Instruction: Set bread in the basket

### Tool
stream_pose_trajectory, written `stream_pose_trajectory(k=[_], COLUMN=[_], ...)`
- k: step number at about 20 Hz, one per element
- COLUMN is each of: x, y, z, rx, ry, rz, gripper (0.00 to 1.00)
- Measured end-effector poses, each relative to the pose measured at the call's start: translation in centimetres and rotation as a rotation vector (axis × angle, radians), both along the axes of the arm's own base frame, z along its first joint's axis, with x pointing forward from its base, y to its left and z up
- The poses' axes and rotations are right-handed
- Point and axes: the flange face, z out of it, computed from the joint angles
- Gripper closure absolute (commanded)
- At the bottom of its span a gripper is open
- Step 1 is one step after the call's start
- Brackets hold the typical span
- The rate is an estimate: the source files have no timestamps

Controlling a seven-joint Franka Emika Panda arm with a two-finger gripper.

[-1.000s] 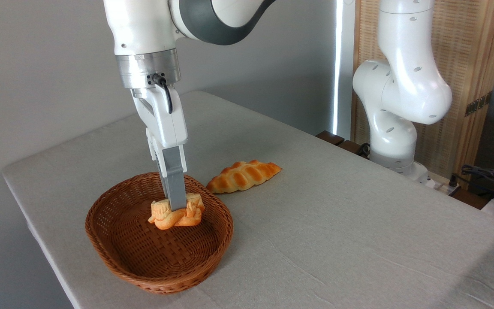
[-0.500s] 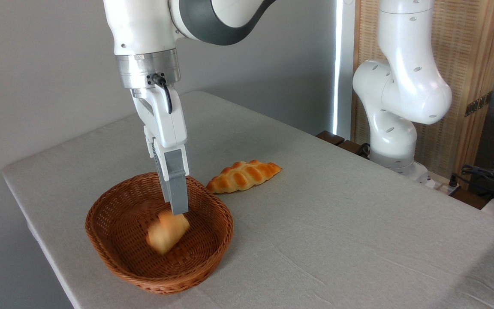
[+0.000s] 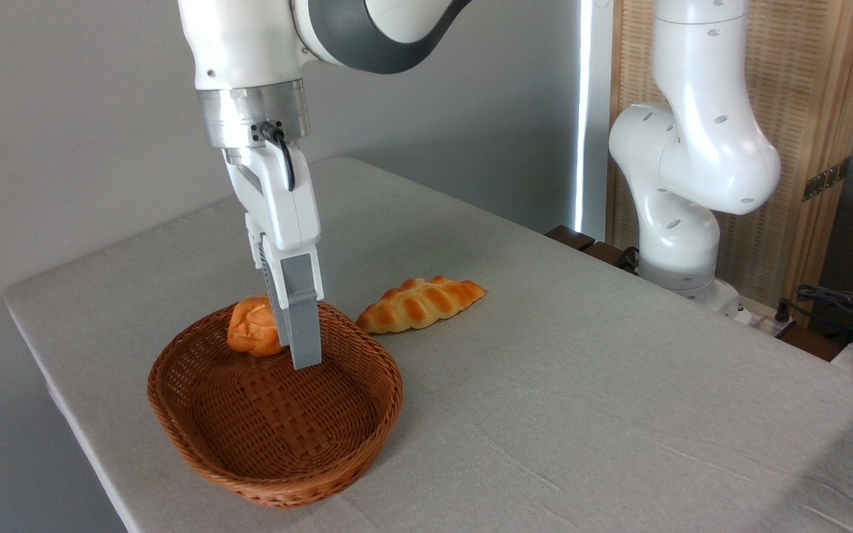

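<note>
The bread (image 3: pixel 251 326), a small puffy orange bun, lies free at the far side of the reddish-brown wicker basket (image 3: pixel 197 437). It leans against the back wall and pokes above the rim. My gripper (image 3: pixel 302 355) hangs just right of the bun, over the basket's back half, fingers pointing down. It is open and holds nothing. The near grey finger (image 3: pixel 300 311) covers the bun's right edge, and the other finger is hidden behind it.
A long braided golden-brown loaf (image 3: pixel 420 303) lies on the grey tablecloth just right of and behind the basket. The arm's white base (image 3: pixel 682 222) stands at the table's far right edge. The table's left edge (image 3: pixel 71 414) runs close to the basket.
The gripper let go of the bun, which dropped into the basket and ended up against its far wall. The gripper has stayed in about the same place.
</note>
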Motion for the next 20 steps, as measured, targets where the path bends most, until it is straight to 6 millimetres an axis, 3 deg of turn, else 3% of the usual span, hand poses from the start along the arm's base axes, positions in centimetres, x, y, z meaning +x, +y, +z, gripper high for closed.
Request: stream_pose_trajectory(k=[6,10,15,20], x=[0.1,-0.2,-1.5,-3.3], y=[-0.1,-0.1,1.4,1.6], z=[1.5,3.1,5.4,7.0], rx=[-0.007,-0.069,-0.24,-0.262], ry=[-0.029,-0.012,0.079,0.122], rz=[0.008,0.123,0.249,0.257], gripper=[0.0,0.0,0.0,0.0])
